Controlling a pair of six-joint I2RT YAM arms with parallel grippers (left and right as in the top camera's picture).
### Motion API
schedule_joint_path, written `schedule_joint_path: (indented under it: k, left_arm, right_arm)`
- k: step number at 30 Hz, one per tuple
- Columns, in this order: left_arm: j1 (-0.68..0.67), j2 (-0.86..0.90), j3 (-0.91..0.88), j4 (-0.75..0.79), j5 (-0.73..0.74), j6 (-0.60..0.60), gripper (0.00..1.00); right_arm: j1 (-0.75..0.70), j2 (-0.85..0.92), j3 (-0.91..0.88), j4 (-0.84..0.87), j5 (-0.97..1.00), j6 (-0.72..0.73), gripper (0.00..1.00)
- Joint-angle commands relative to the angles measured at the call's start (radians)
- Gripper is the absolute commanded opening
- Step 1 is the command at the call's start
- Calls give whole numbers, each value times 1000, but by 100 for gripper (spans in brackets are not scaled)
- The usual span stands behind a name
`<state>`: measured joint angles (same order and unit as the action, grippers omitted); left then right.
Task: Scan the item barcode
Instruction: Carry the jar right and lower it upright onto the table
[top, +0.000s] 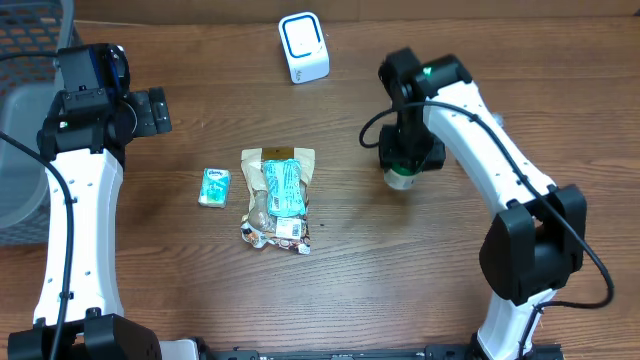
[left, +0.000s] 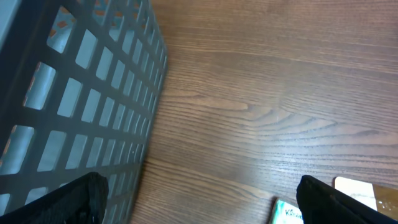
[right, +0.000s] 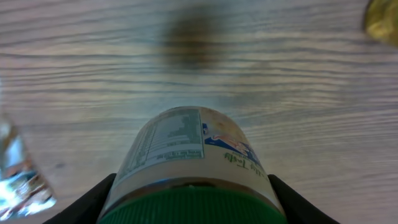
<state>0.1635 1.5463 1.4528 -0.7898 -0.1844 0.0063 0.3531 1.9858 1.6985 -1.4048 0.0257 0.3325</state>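
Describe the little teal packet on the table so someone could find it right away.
On the wooden table, look just left of the brown pouch lying in the middle. The teal packet sits apart from it, much smaller, flat and rectangular with white print.

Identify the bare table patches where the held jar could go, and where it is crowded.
Bare wood: between the scanner and the snack bag; between that bag and the jar in the right tool. Crowded: where the tissue pack sits beside the bag.

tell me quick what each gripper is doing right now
left gripper: open, holding nothing
right gripper: closed on the green-capped bottle
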Motion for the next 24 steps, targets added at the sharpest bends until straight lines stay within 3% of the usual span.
schedule_joint_path:
  k: [1,10,15,18,19,20,24]
  left_arm:
    - [-7,-13,15,1,2,-10,100]
    - [-7,-13,15,1,2,-10,99]
    - [-7,-13,15,0,2,-10,99]
    - [-7,-13,15,1,2,-10,100]
    - [-7,-13,15,0,2,-10,99]
    - [-7,-13,15,1,2,-10,99]
    - [-7,-13,15,1,2,-10,100]
  right_arm:
    - [-27,-10,-84,42,0,20,10]
    - [-63,-10,-243,142,35,20,11]
    - [-63,-10,-290,174,134,55,20]
    - [-63,-10,-299,186,150,64,39]
    - [-63,-10,-299,190,150,64,56]
    - [-63,-10,-299,193,150,64,64]
    - [-63,-11,-298,193,150,64,69]
